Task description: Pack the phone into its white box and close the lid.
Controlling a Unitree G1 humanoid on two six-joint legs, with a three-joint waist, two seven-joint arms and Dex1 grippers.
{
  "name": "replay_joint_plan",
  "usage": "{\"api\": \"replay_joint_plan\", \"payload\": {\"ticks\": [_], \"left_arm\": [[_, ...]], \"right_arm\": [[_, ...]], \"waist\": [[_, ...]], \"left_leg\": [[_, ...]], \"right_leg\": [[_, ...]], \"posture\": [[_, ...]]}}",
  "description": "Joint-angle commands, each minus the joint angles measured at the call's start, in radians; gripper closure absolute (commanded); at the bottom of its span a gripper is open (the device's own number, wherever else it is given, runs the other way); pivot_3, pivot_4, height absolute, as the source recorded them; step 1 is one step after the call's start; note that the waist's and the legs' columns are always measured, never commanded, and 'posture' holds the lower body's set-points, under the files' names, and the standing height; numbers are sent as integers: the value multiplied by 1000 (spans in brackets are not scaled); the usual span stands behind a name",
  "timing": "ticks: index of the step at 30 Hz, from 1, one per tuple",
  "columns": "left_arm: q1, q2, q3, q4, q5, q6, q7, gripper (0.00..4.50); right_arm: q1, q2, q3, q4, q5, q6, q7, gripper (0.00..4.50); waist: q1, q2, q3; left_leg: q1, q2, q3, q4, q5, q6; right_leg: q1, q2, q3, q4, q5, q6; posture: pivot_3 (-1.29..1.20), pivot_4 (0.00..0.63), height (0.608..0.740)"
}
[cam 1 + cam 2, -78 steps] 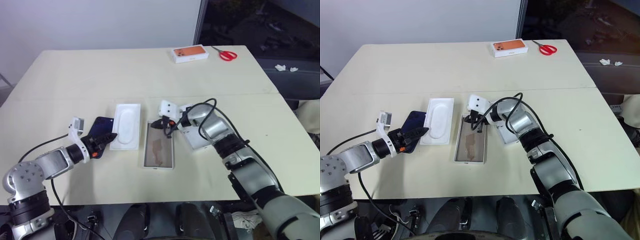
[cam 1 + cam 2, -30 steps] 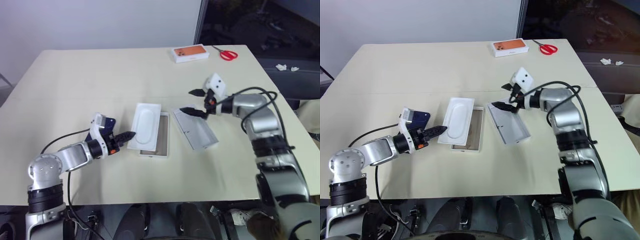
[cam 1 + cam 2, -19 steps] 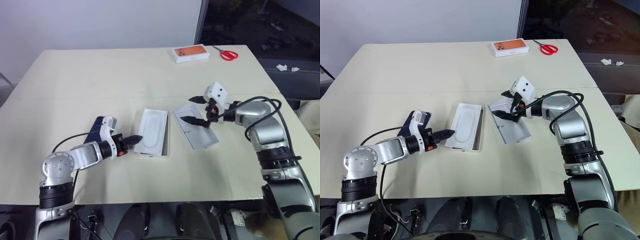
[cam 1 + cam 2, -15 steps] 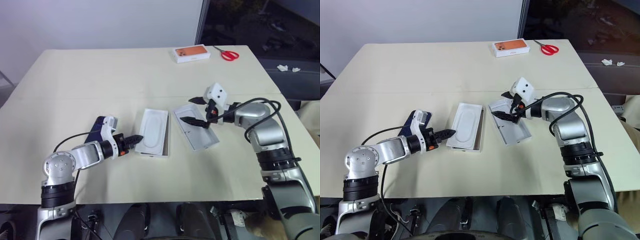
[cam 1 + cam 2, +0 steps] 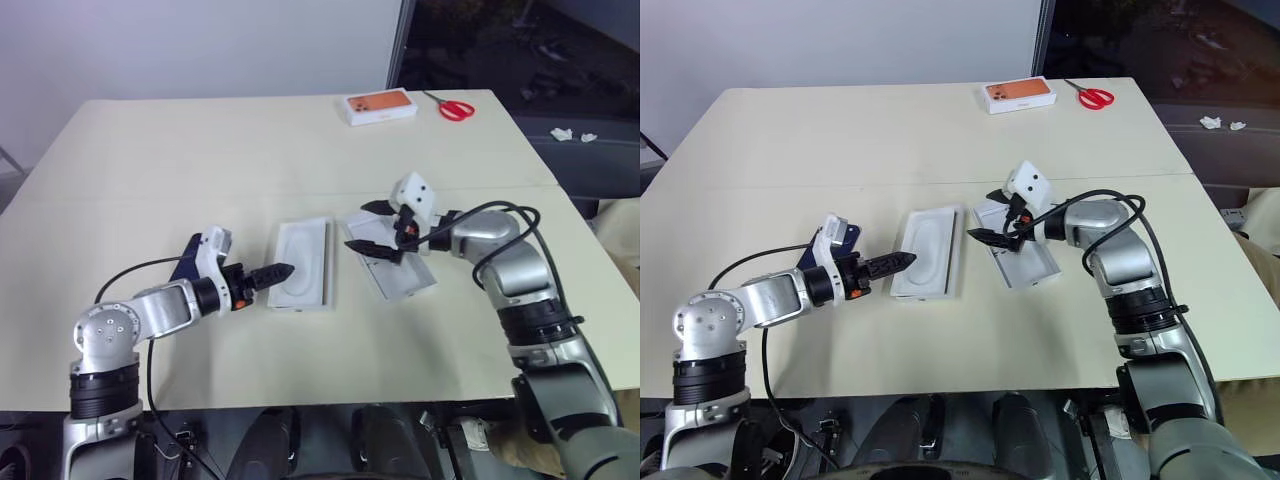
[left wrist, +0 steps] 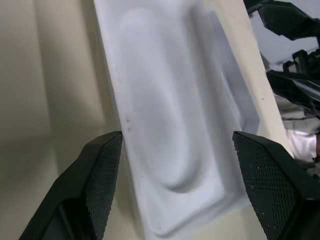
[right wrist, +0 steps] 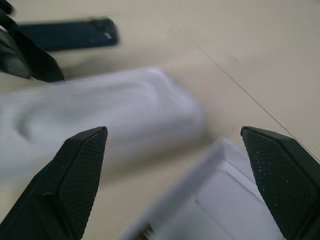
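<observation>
Beige table [image 5: 200, 150]: L claw [image 5: 283, 269] wide at white insert [image 5: 300, 263], R claw [image 5: 368, 227] wide over lid [image 5: 400, 275].

left gripper [image 6: 175, 165] jaws spread, low over table; right gripper [image 5: 368, 226] wide open, raised.

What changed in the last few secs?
Insert slid from beside the box onto it, pushed by the left claw, which then opened. Right claw left the box, swung out, then returned to the lid. Phone and lid stayed put.

Orange-printed box [image 5: 381, 106] beside red scissors [image 5: 456, 108]
</observation>
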Motion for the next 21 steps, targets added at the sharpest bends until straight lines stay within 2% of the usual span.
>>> {"api": "replay_joint_plan", "payload": {"ticks": [1,9,12,13,15,18,21], "left_arm": [[3,53,45,-53,-17,-38,-70,705],[38,93,46,-92,-22,-77,-132,705],[78,146,58,-120,66,-161,-229,705],[103,178,49,-131,135,-217,-280,650],[142,220,33,-145,239,-317,-359,650],[182,251,16,-156,341,-427,-436,650],[197,252,7,-154,383,-457,-465,650]], "right_arm": [[-13,30,16,-93,39,38,-14,0],[-46,95,35,-128,67,91,-50,0],[-37,131,99,-96,7,73,-100,0],[-29,140,130,-79,-26,59,-122,537],[-31,169,157,-48,-57,80,-172,1221],[-57,190,217,17,-142,63,-235,2832],[-73,219,252,56,-184,46,-265,4436]], "waist": [[1,0,0],[1,0,0],[-3,0,0],[-8,-1,0],[-7,0,0],[0,0,0],[2,-1,0]], "left_leg": [[0,0,0,0,0,0],[0,0,0,0,0,0],[0,0,0,-1,0,0],[0,0,0,-1,0,0],[0,0,1,-5,1,-1],[0,0,1,-9,2,-4],[1,0,0,-10,3,-4]], "right_leg": [[0,0,0,0,0,0],[0,-1,0,-1,0,0],[0,0,0,0,0,0],[-1,0,0,0,0,0],[-2,0,1,-1,0,0],[-4,0,1,-2,0,-1],[-4,-1,1,-3,0,-1]], "posture": [[0,150,740],[0,150,740],[0,150,740],[0,150,740],[0,150,740],[0,150,740],[0,150,740]]}}
